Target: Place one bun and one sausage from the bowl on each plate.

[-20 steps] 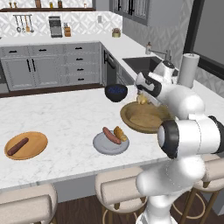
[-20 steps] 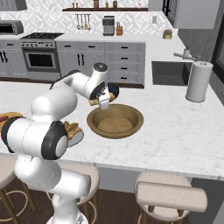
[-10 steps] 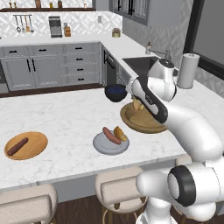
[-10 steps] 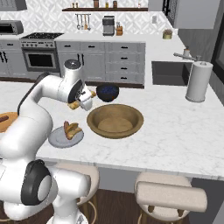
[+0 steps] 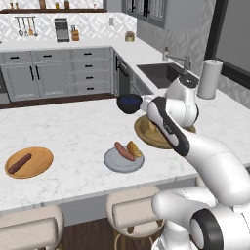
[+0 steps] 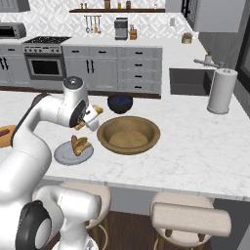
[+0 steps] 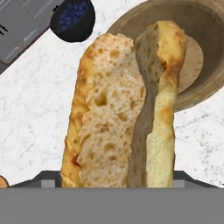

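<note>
bun (image 7: 127,109): clamped in the gripper (image 6: 87,119), jaws wide around it, just left of the wooden bowl (image 6: 129,135)
grey plate (image 5: 123,160): already has bun and sausage
orange plate (image 5: 29,162): sausage only
tip: carry level, set down beside that sausage

We are looking at a glossy white arm (image 5: 205,161) built of rounded, bulging segments. Dark grey rings are sitting at its joints, one wide black band showing at the big joint low in the left base view (image 5: 207,234). A black strip is running along one forearm link (image 5: 171,134). The wrist (image 6: 78,105) is ending in a white head with dark insets.
</note>
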You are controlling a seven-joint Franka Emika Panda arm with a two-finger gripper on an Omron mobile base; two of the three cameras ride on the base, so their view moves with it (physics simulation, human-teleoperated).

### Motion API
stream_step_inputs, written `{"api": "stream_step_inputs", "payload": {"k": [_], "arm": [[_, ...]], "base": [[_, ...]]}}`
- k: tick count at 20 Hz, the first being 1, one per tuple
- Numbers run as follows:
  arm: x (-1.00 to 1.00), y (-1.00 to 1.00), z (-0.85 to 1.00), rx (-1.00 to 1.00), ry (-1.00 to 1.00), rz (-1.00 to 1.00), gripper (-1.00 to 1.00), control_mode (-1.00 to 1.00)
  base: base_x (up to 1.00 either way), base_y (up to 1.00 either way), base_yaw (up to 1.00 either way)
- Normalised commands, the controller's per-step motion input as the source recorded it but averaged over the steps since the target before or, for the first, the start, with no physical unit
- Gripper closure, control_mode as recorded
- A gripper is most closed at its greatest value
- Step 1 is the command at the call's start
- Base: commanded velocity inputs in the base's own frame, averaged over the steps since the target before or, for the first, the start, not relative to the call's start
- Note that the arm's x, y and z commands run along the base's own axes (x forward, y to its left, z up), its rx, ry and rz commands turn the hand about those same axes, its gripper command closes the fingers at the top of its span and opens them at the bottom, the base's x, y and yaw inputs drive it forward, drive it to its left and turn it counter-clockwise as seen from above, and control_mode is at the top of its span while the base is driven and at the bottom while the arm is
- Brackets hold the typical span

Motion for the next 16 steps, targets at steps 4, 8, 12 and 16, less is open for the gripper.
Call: {"api": "stream_step_inputs", "payload": {"k": [4, 8, 12, 16], "arm": [[0.0, 0.0, 0.0, 0.0, 0.0, 0.0, 1.0, -1.0], [0.0, 0.0, 0.0, 0.0, 0.0, 0.0, 1.0, 1.0], [0.0, 0.0, 0.0, 0.0, 0.0, 0.0, 1.0, 1.0], [0.0, 0.0, 0.0, 0.0, 0.0, 0.0, 1.0, 1.0]], "base": [[0.0, 0.0, 0.0], [-0.42, 0.32, 0.07], [-0.99, 0.9, 0.1], [-0.32, 0.98, 0.04]]}}
